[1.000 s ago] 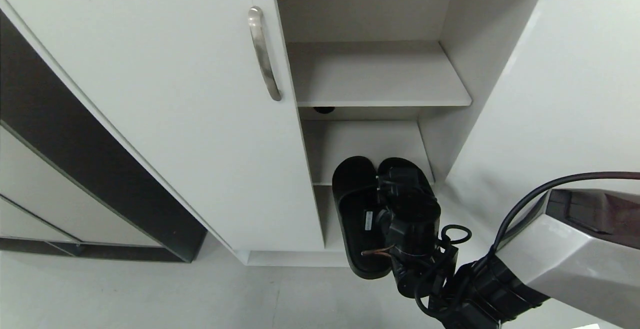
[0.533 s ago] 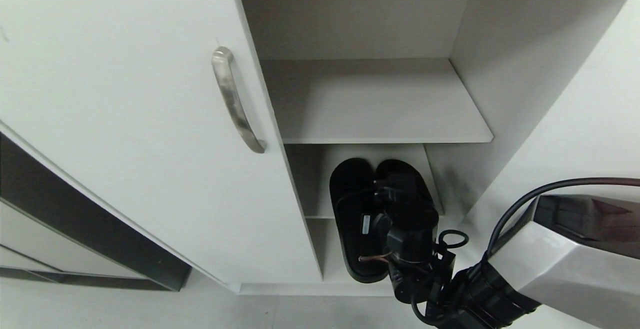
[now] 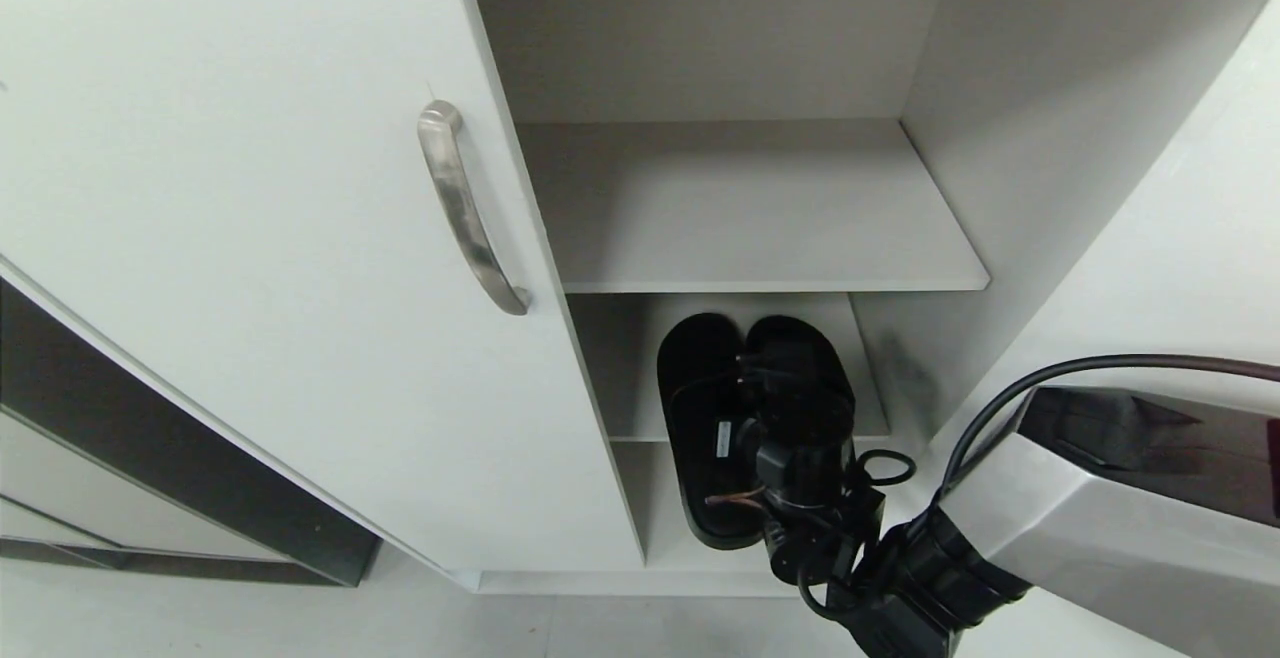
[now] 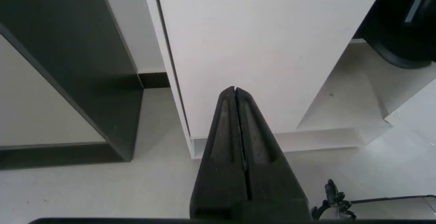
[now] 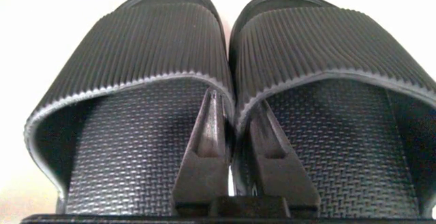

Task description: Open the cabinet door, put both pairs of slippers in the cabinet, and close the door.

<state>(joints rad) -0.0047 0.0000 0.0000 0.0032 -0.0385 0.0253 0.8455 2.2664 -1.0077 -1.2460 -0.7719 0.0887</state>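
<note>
A pair of black slippers (image 3: 700, 408) is held side by side, toes over the cabinet's lower shelf (image 3: 620, 368) and heels sticking out past its front edge. My right gripper (image 3: 757, 375) is shut on the slippers. In the right wrist view its fingers (image 5: 206, 139) pinch the slippers' (image 5: 157, 54) two inner edges together under the ribbed straps, with the gripper (image 5: 235, 125) between them. My left gripper (image 4: 235, 98) is shut on nothing, low over the floor before the cabinet's base. A slipper heel (image 4: 409, 26) shows in the left wrist view.
The cabinet's left door (image 3: 250, 188) is closed and carries a metal handle (image 3: 465, 208). The right door (image 3: 1180, 238) stands swung open. The upper shelf (image 3: 750, 208) is bare. A dark panel (image 3: 150, 458) runs along the left. Pale floor (image 3: 300, 618) lies in front.
The head view has shifted closer to the cabinet. My right gripper has carried the slippers deeper in, so their toes now reach farther over the lower shelf.
</note>
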